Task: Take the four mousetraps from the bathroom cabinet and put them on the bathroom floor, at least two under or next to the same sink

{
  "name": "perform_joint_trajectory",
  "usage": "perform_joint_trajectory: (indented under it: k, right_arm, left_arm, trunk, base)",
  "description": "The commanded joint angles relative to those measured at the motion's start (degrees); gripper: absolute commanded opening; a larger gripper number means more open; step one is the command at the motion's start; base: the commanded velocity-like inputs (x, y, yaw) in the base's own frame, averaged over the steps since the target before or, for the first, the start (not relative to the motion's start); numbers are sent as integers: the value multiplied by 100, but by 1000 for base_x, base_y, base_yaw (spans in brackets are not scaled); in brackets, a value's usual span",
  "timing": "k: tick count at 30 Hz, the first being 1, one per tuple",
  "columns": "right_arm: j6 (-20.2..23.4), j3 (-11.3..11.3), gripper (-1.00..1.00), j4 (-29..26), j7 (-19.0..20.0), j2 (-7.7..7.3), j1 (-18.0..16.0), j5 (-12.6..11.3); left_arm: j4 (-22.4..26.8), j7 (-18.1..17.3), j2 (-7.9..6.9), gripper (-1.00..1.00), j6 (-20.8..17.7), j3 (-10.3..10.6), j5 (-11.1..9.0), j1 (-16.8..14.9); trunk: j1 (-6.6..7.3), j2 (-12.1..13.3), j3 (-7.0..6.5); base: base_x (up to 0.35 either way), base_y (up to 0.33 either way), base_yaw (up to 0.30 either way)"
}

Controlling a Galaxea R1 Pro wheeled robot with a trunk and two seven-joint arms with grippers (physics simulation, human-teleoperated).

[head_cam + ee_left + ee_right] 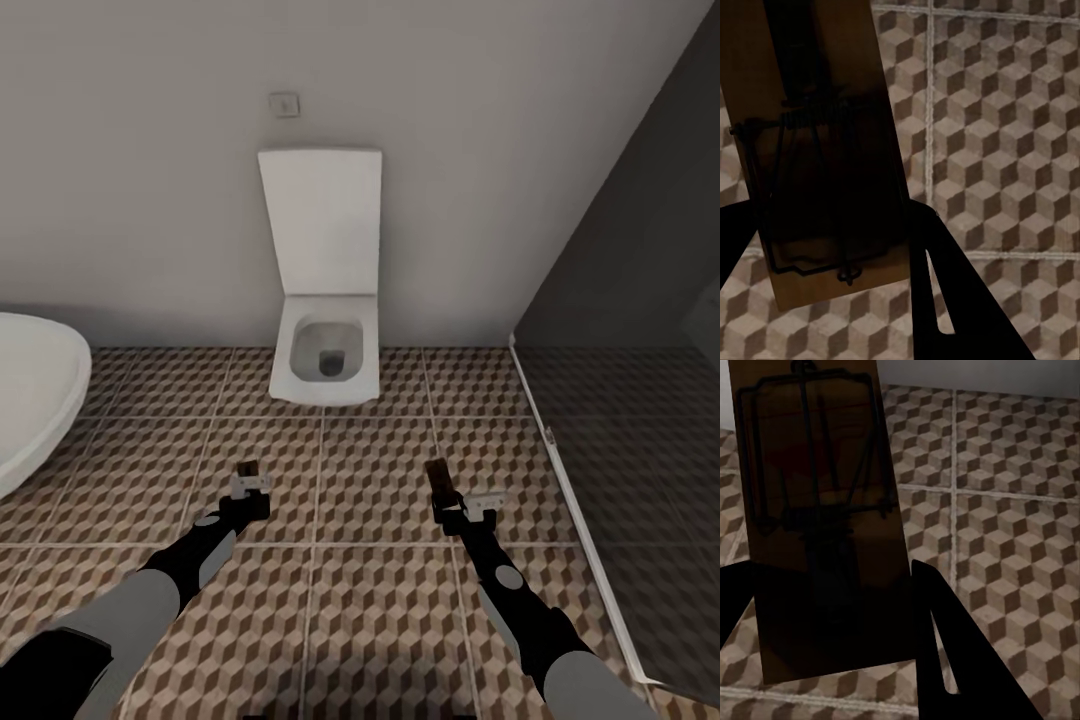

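Note:
I hold one mousetrap in each hand above the bathroom floor (365, 600), whose tiles carry a brown and beige cube print. My left gripper (249, 484) is shut on a tan mousetrap (247, 468). Seen from the left wrist, that board (862, 90) with its dark wire parts sits between the dark fingers (960, 307). Over on the other side, the right gripper (447, 503) is shut on a second mousetrap (437, 478). In the right wrist view this board (817, 585) looks dark and shaded, with a finger (960, 660) beside it. The cabinet and the sink are out of view.
A white toilet (325, 345) with its lid raised stands against the wall straight ahead. A white oval bathtub (30, 400) curves in at the left. A dark glass shower partition (620, 430) with a white floor rail closes off the right side.

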State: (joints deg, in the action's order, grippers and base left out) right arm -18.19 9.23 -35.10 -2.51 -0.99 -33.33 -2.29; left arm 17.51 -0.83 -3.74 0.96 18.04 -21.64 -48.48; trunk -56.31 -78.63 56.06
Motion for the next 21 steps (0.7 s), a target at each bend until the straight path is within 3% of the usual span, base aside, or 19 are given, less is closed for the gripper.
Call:
perform_joint_trajectory:
  k: [1,21]
  right_arm:
    - [-18,35,-100,3,-12,-7,-4,-44]
    - [-18,35,-100,3,-13,-7,0,-44]
  left_arm:
    - [-2,-13,-4,-100,10,33,-42,-3]
    - [-10,-13,31,-100,10,33,-42,-3]
  trunk:
    - [-22,-43,30]
    - [-462,-845,570]
  base:
    - [0,0,0]
    - [0,0,0]
